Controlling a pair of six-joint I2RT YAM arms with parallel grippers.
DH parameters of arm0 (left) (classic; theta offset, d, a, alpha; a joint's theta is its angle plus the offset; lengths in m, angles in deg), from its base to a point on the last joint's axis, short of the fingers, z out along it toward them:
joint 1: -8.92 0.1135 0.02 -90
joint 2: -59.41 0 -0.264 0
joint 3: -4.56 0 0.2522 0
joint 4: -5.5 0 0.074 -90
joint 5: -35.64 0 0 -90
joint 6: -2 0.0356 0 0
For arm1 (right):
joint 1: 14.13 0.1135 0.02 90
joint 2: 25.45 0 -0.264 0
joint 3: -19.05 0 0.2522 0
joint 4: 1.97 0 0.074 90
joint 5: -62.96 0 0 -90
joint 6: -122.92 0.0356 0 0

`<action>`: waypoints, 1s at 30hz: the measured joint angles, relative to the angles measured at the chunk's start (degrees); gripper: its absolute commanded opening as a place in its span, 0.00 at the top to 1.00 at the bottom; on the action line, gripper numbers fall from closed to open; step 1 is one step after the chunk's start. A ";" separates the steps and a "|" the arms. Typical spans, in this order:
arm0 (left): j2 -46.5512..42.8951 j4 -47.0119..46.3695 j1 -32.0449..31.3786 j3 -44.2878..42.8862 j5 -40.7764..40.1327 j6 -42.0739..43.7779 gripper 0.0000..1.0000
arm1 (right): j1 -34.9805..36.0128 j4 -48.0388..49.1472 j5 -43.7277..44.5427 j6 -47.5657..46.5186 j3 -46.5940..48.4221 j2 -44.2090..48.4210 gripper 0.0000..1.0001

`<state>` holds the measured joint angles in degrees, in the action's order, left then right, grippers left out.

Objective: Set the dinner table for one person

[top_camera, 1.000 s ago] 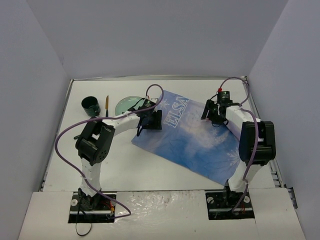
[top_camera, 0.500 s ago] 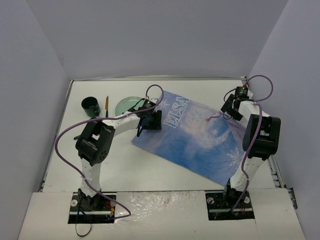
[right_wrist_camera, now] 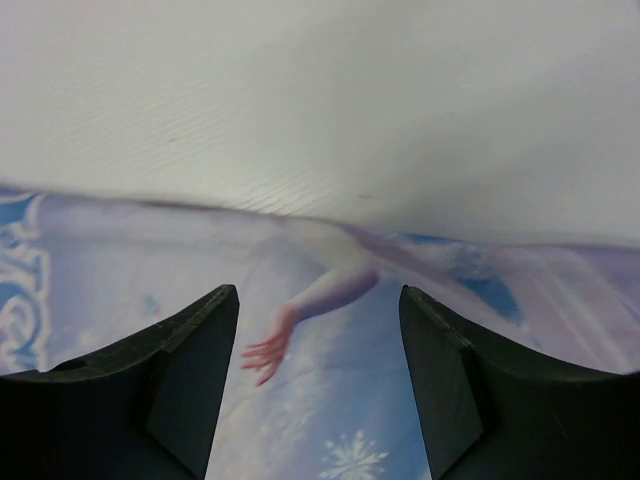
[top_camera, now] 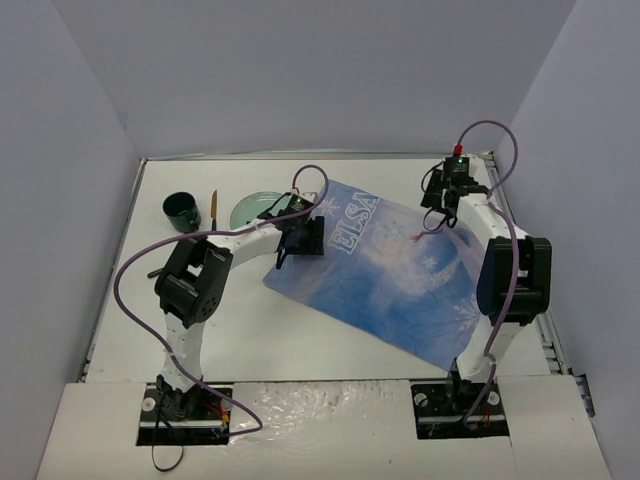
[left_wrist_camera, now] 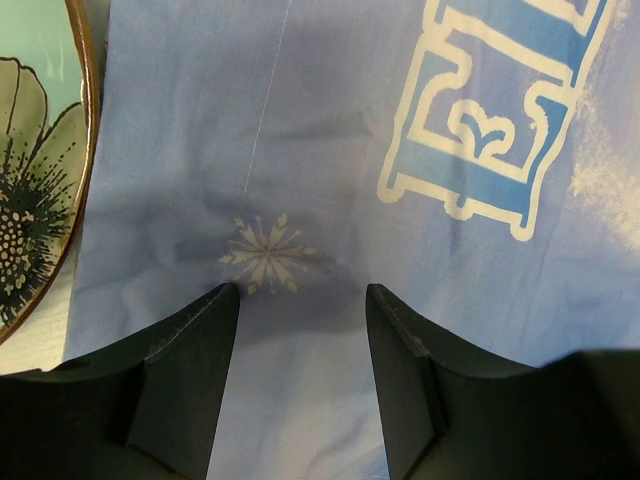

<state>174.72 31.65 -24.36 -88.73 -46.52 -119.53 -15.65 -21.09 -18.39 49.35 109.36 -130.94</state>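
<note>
Worktop (top_camera: 300, 340), matte white, flat and thin-rimmed, is spanning the whole walled space, while left jaws and right jaws are hanging parted and empty over the blue placemat (top_camera: 390, 285).

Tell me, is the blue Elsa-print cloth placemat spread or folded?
Spread: the blue Elsa-print cloth placemat lies open, askew, on the white tabletop, print showing, no folds visible.
</note>
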 measured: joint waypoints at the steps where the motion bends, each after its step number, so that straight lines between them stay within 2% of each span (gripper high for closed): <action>1: 0.07 0.07 0.04 -0.11 0.00 0.00 0.50 | 1.44 0.29 -1.11 0.01 -0.24 0.60 0.35; 8: 0.82 0.33 0.75 -1.20 0.02 0.02 0.50 | 9.93 1.21 -6.20 -1.53 0.03 0.69 0.31; 14: 1.17 0.40 1.10 -1.77 0.02 0.42 0.49 | 14.76 4.21 -11.25 -8.12 9.22 -8.18 0.31; 22: -2.19 5.37 1.64 0.09 -1.30 1.50 0.44 | 15.81 5.98 -20.58 -15.35 20.46 -20.18 0.31; 30: -9.51 8.47 2.12 5.07 -3.10 1.41 0.49 | 16.57 5.94 -24.77 -18.20 25.42 -27.20 0.32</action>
<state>165.21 40.12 -22.24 -83.66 -49.62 -118.12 0.91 -15.16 -43.16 31.14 134.78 -158.15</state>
